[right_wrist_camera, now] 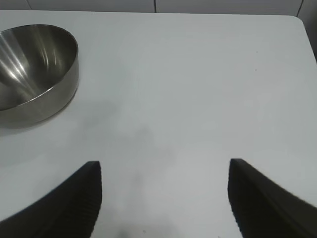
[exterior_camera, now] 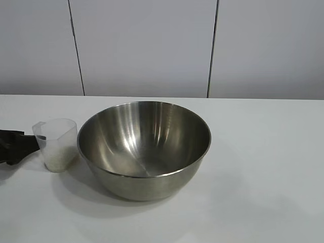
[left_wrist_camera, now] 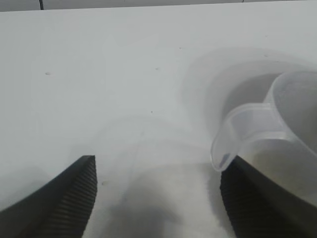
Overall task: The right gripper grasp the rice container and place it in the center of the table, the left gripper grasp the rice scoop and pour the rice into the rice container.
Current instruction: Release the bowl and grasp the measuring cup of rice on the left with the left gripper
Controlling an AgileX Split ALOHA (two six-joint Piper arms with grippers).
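The rice container (exterior_camera: 144, 147), a big shiny steel bowl, stands empty on the middle of the white table (exterior_camera: 263, 167). The rice scoop (exterior_camera: 56, 144), a small translucent cup, stands upright just left of it with rice (exterior_camera: 59, 160) in its bottom. My left gripper (exterior_camera: 19, 145) sits low at the left edge, beside the scoop's handle side. In the left wrist view my left gripper (left_wrist_camera: 158, 171) is open and empty; the scoop (left_wrist_camera: 282, 119) has its handle tab at the tip of one finger (left_wrist_camera: 247, 198). My right gripper (right_wrist_camera: 165, 171) is open and empty, well away from the bowl (right_wrist_camera: 34, 69).
A grey panelled wall (exterior_camera: 147, 45) stands behind the table's back edge. The right wrist view shows the table's far edge and rounded corner (right_wrist_camera: 297, 20). Bare tabletop lies to the right of the bowl and in front of it.
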